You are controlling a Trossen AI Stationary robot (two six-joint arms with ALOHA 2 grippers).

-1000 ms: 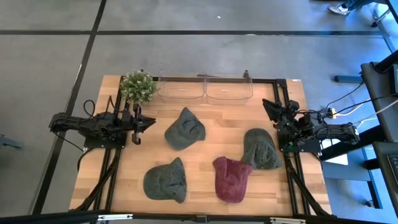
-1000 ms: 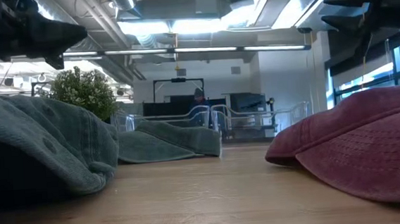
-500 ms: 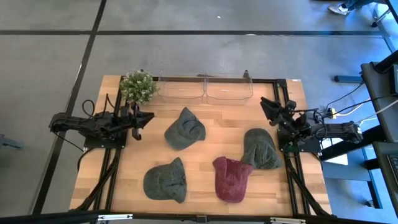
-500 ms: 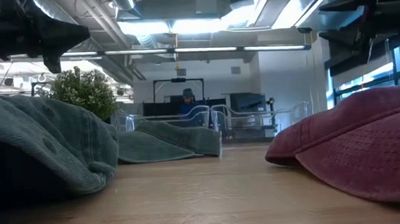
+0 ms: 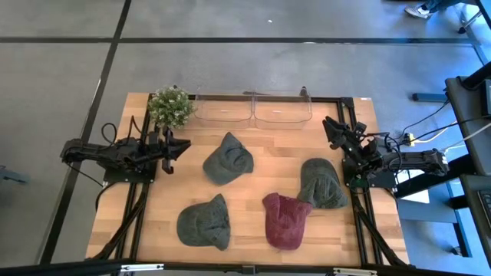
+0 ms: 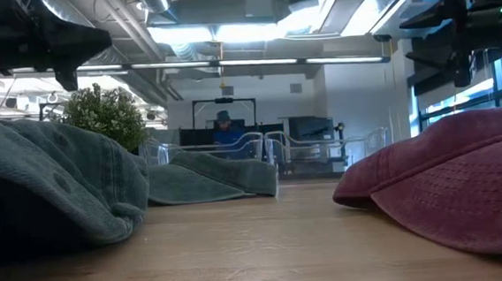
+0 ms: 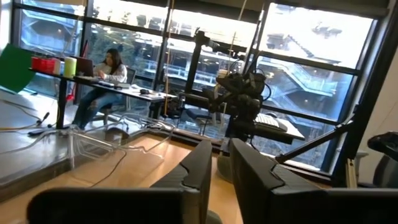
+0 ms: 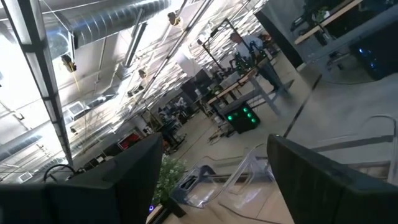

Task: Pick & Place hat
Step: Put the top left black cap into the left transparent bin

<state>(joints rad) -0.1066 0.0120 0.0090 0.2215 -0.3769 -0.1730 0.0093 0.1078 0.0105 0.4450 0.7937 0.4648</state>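
Observation:
Several caps lie crown-up on the wooden table: a grey-green one (image 5: 228, 159) in the middle, a green one (image 5: 205, 222) near the front left, a maroon one (image 5: 287, 220) at the front and a green one (image 5: 322, 182) to the right. My left gripper (image 5: 184, 146) hovers left of the grey-green cap, its fingers (image 7: 198, 163) together but for a narrow slit. My right gripper (image 5: 327, 125) hangs open above the table's right side, beyond the right green cap. Neither touches a cap.
A small potted plant (image 5: 170, 106) stands at the far left corner, just behind my left gripper. Two clear plastic bins (image 5: 224, 110) (image 5: 282, 109) sit along the far edge. Bare wood shows between the caps. A person (image 6: 224, 129) is in the room behind.
My right gripper has turned at the wrist while staying above the table's right side, its fingers now standing more upright in the low view. My left gripper has barely moved. The caps have not moved.

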